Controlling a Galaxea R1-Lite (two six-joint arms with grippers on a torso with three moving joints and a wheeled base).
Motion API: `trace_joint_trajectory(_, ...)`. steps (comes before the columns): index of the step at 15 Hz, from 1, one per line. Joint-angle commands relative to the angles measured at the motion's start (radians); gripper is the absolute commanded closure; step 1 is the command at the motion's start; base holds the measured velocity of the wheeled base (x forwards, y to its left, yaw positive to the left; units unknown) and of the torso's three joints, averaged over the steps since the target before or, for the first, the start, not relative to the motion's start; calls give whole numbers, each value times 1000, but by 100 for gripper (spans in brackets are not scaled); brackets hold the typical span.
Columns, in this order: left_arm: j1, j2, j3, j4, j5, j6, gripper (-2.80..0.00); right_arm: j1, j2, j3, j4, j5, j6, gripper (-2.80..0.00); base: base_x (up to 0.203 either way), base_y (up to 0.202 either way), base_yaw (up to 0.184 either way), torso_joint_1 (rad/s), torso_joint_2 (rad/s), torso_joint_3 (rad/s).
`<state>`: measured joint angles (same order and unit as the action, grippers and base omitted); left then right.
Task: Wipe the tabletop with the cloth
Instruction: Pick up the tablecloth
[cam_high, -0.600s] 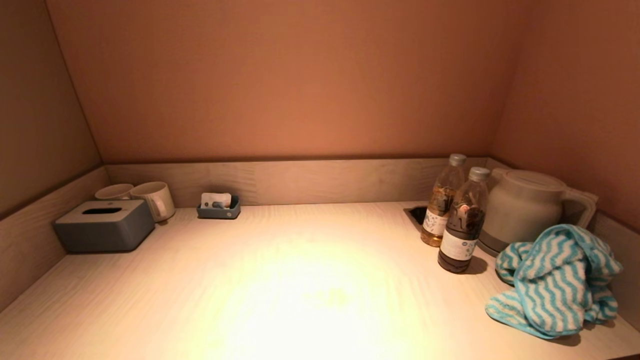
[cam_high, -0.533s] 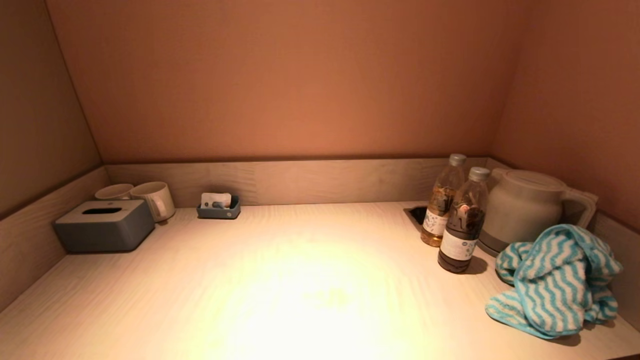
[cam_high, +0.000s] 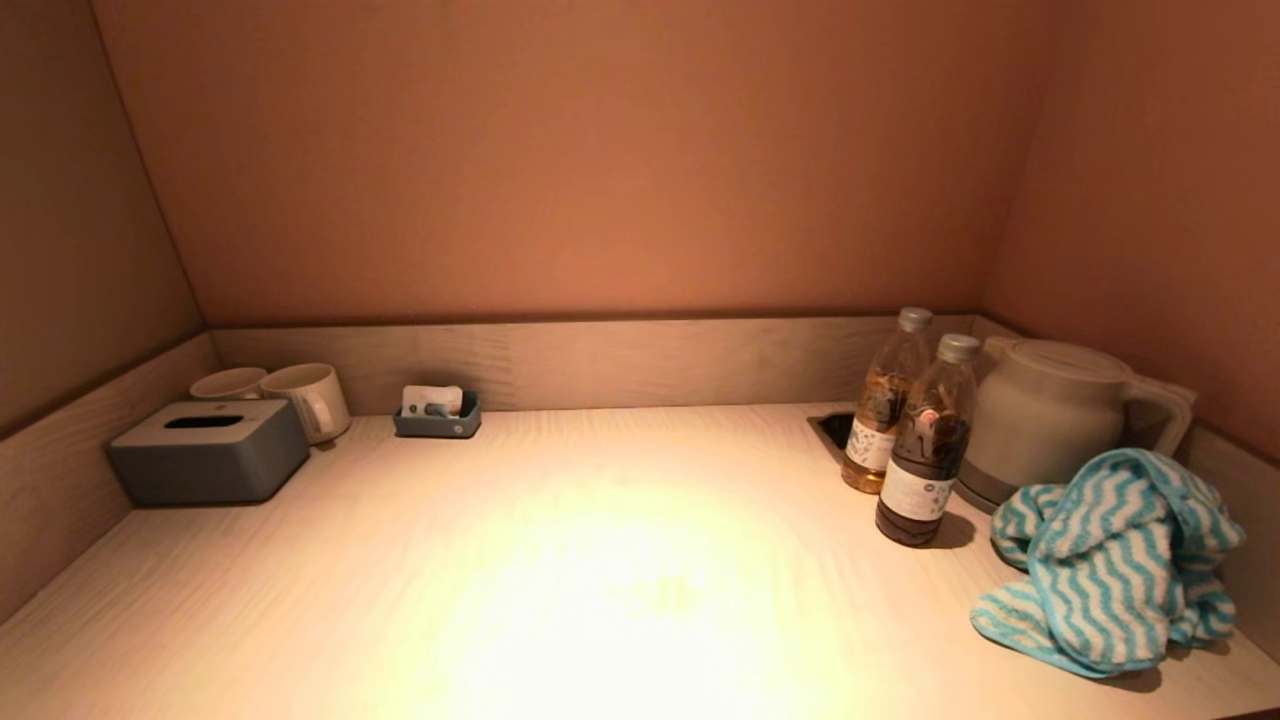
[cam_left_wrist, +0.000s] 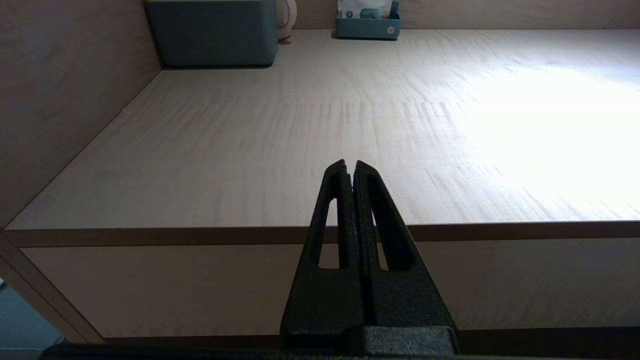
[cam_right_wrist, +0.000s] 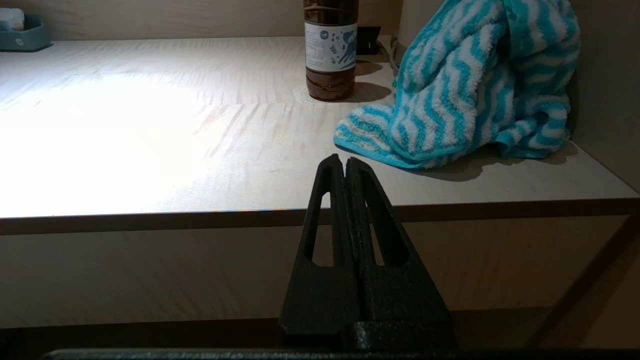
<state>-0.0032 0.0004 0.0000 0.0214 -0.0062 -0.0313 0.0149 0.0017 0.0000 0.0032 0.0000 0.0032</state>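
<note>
A blue-and-white striped cloth (cam_high: 1110, 565) lies bunched at the right end of the pale wooden tabletop (cam_high: 600, 560), against the side wall and the kettle. It also shows in the right wrist view (cam_right_wrist: 465, 90). My right gripper (cam_right_wrist: 346, 162) is shut and empty, held in front of the table's front edge, short of the cloth. My left gripper (cam_left_wrist: 350, 167) is shut and empty, held before the front edge on the left side. Neither arm shows in the head view.
Two bottles (cam_high: 925, 455) and a white kettle (cam_high: 1050, 410) stand at the back right beside the cloth. A grey tissue box (cam_high: 205, 450), two mugs (cam_high: 305, 398) and a small blue tray (cam_high: 437, 415) stand at the back left. Low walls border three sides.
</note>
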Motion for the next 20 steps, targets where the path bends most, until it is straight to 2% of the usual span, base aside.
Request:
trace_joint_trajectory(1, 0, 0, 0, 0, 0, -1, 0, 0, 1, 0, 0, 0, 0, 0, 0, 0, 0, 0, 0, 0)
trace_joint_trajectory(8, 0, 0, 0, 0, 0, -1, 0, 0, 1, 0, 0, -4, -17, 0, 0, 0, 0, 0, 0, 0)
trace_joint_trajectory(10, 0, 0, 0, 0, 1, -1, 0, 0, 1, -3, 6, 0, -60, 0, 0, 0, 0, 0, 0, 0)
trace_joint_trajectory(14, 0, 0, 0, 0, 0, -1, 0, -1, 4, -67, 58, -14, -90, 0, 0, 0, 0, 0, 0, 0)
trace_joint_trajectory(15, 0, 0, 0, 0, 0, -1, 0, -1, 13, -95, 104, -22, -107, 0, 0, 0, 0, 0, 0, 0)
trace_joint_trajectory(17, 0, 0, 0, 0, 0, -1, 0, -1, 43, -260, 230, -49, -155, 0, 0, 0, 0, 0, 0, 0)
trace_joint_trajectory(20, 0, 0, 0, 0, 0, -1, 0, 0, 180, -408, 312, -99, -227, 0, 0, 0, 0, 0, 0, 0)
